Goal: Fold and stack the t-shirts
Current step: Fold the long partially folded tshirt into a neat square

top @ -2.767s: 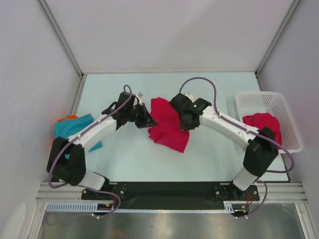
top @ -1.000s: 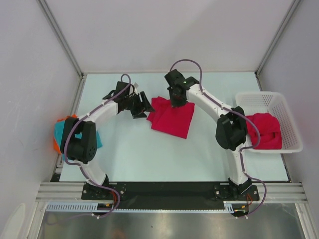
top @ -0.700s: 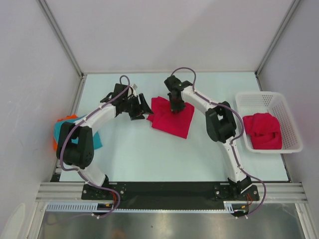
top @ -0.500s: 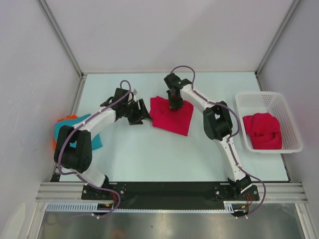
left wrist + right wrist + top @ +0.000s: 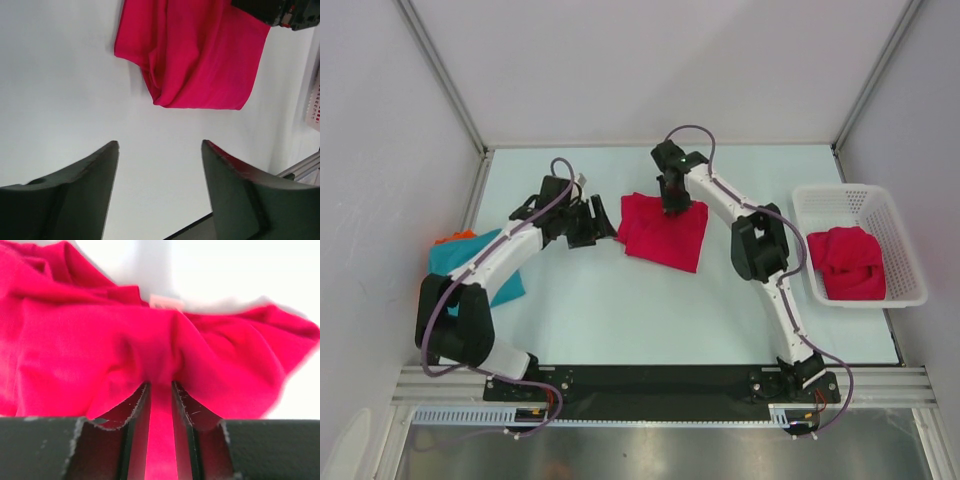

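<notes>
From above, the left arm [image 5: 510, 250] covers part of the teal shirt [image 5: 455, 258] at frame left; an orange scrap [image 5: 461, 236] beside it is too small to make out. The red shirt [image 5: 190, 55] runs off the left wrist view's top edge.

Pulled bunched crimson cloth t-shirt [image 5: 665, 238] flatter and squarer with black two-finger right gripper [image 5: 672, 204], shifted from cloth centre to far hem. Backed black left gripper [image 5: 607, 223] leftward off cloth edge.

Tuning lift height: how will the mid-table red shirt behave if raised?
Probably floppy: the red shirt bunches into folds under the right claw, so lifted it would likely drape. Likely light too: thin cloth lying flat in loose creases.
</notes>
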`<state>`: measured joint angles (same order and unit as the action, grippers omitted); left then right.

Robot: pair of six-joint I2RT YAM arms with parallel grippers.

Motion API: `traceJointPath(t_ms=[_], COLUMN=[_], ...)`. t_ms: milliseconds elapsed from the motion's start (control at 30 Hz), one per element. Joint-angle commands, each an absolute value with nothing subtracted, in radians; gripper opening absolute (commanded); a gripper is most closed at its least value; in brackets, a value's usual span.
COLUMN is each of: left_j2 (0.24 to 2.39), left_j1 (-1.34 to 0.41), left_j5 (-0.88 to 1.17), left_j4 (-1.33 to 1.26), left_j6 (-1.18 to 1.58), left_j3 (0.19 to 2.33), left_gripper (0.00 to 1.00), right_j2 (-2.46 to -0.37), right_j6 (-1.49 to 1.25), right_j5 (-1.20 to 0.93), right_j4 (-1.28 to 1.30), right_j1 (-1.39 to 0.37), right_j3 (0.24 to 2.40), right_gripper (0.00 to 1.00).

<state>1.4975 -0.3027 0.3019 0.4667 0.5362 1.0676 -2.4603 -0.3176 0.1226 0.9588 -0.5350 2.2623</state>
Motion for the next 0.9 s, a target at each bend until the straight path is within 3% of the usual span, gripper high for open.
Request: traceJointPath(t_ms=[0, 67, 133, 400, 600, 867], left_j2=[1.387, 1.375, 1.381, 1.247, 1.171, 0.967], left_j1=[-0.305, -0.282, -0.250, -0.201, -0.143, -0.005], left_j5=[0.241, 0.267, 0.404, 0.399, 0.506, 0.563], left_j4=[0.474, 0.434, 0.397, 0.397, 0.408, 0.580], left_j6=[0.494, 0.494, 0.529, 0.535, 0.549, 0.514], left_j3=[1.045, 0.991, 0.910, 0.828, 0.778, 0.866], left_gripper=[0.80, 0.89, 0.89, 0.86, 0.80, 0.80], right_j2=[-2.217, -2.120, -2.032, -1.807, -1.651, -1.479], right_j6=[-0.313, -0.324, -0.342, -0.386, -0.449, -0.480], right_j5=[0.219, 0.251, 0.271, 0.374, 0.377, 0.391], right_j4=[0.959, 0.948, 0.942, 0.904, 0.807, 0.726], right_j1=[-0.581, -0.607, -0.655, -0.804, -0.857, -0.897], right_j3=[2.211, 2.140, 2.088, 1.730, 1.498, 1.387], right_gripper=[0.28, 0.28, 0.28, 0.29, 0.29, 0.29])
